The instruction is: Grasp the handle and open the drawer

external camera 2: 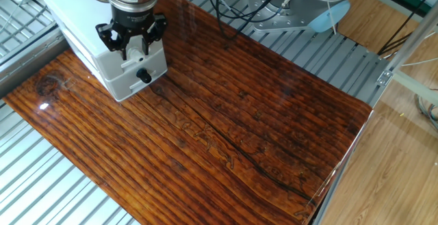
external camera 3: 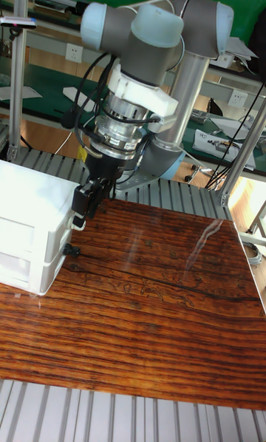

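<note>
- Glossy striped brown wooden tabletop [external camera 2: 260, 115] sits on a ribbed grey metal bench [external camera 2: 321, 54], and green panelling with workshop benches fills the background in the tall fixed view
- We see the small white plastic box cabinet [external camera 2: 82, 27] at the far left corner of the tabletop, with two tiers on its front face
- We find the shallow white lower drawer [external camera 2: 133, 83] flush with the cabinet front, so we judge it fully closed
- We spot the small round black-tipped knob handle [external camera 2: 144, 77] sticking out of that drawer front; in the tall fixed view it shows at the cabinet's right edge [external camera 3: 71, 250]
- We judge the task barely begun: the handle is not grasped and the drawer has not been pulled; the grasp and the pull are left
- We see the black two-finger gripper [external camera 2: 133, 48] down around the upper tier's white knob
- We read its fingers [external camera 2: 146, 45] as spread apart, with white showing between them, holding nothing
- We cannot tell whether the fingers brush the upper tier's face
</note>
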`<action>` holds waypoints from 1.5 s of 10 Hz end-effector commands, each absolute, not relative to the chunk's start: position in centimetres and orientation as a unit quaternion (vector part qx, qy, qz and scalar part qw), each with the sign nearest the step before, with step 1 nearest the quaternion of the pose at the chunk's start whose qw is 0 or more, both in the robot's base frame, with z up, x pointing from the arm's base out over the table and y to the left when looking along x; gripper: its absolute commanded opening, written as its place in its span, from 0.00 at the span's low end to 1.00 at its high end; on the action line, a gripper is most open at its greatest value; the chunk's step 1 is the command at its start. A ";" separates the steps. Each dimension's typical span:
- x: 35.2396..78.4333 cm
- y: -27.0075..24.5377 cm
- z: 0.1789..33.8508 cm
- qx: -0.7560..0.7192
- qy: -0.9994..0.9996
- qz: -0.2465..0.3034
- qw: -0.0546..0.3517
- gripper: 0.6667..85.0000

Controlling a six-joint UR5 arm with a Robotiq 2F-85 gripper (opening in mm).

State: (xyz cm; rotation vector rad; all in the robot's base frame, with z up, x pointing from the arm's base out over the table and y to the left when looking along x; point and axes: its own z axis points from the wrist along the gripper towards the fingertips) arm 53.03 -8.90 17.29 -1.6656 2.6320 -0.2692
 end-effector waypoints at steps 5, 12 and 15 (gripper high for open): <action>52.9 -9.0 15.9 -0.552 0.831 -0.071 0.023 0.55; 52.7 -9.6 14.9 -0.541 0.838 -0.066 0.015 0.52; 52.6 -9.6 14.9 -0.540 0.839 -0.065 0.014 0.47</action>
